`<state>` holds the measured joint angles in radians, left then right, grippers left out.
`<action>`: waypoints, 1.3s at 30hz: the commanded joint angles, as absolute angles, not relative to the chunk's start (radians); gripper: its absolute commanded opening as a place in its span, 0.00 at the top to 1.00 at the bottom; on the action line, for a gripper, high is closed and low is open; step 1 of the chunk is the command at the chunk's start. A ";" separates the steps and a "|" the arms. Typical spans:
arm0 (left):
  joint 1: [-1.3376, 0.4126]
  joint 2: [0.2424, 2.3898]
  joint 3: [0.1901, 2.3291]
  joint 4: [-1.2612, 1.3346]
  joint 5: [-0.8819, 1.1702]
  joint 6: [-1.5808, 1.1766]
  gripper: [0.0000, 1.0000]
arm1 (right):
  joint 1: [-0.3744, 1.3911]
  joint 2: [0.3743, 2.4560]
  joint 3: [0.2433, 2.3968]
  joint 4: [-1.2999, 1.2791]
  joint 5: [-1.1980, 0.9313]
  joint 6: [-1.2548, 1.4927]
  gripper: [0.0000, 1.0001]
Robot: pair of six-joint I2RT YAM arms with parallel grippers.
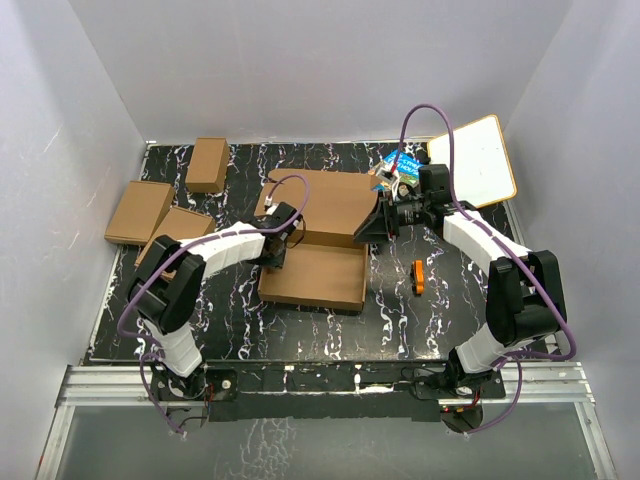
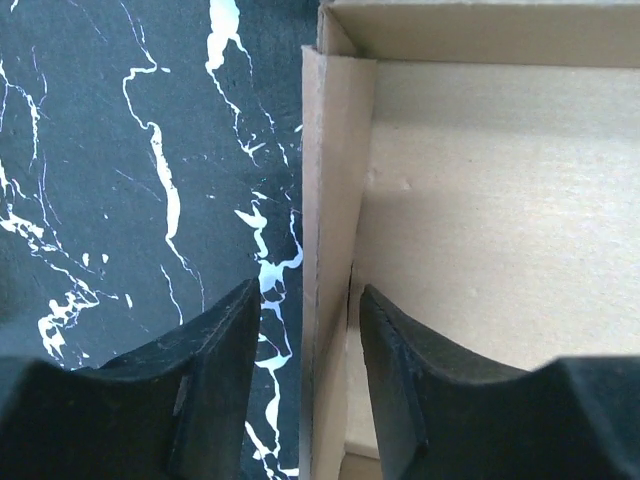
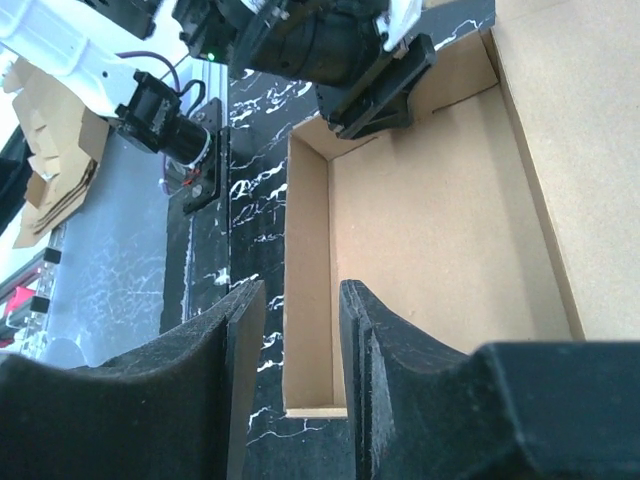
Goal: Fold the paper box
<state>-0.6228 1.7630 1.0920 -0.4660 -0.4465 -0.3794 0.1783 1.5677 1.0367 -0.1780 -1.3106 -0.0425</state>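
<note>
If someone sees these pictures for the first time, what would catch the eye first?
The brown paper box, half folded into a tray, lies at the centre. The left gripper straddles its left wall, and the right gripper is at its right edge.

Plain pale walls point(image 1: 320, 60) close in the left, back and right sides. Black table point(image 1: 400, 320) with white marble veining. Metal rail point(image 1: 330, 372) along its near edge, grey panel point(image 1: 300, 440) below. Light soft and even.
</note>
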 commanded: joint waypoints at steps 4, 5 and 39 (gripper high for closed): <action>-0.620 1.593 1.086 -0.450 -0.388 -0.419 0.46 | 0.171 1.507 1.078 -0.411 -1.234 -0.480 0.54; -0.620 1.570 1.080 -0.436 -0.373 -0.425 0.44 | 0.171 1.492 1.069 -0.426 -1.218 -0.521 0.52; -0.600 0.903 0.409 0.449 -0.024 -0.616 0.03 | -0.110 1.146 0.797 -0.532 -0.741 -0.681 0.15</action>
<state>-0.6041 0.9306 0.4202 0.4149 -0.0395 -0.6178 -0.0853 1.1908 0.8158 -0.5591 -0.7734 -0.6941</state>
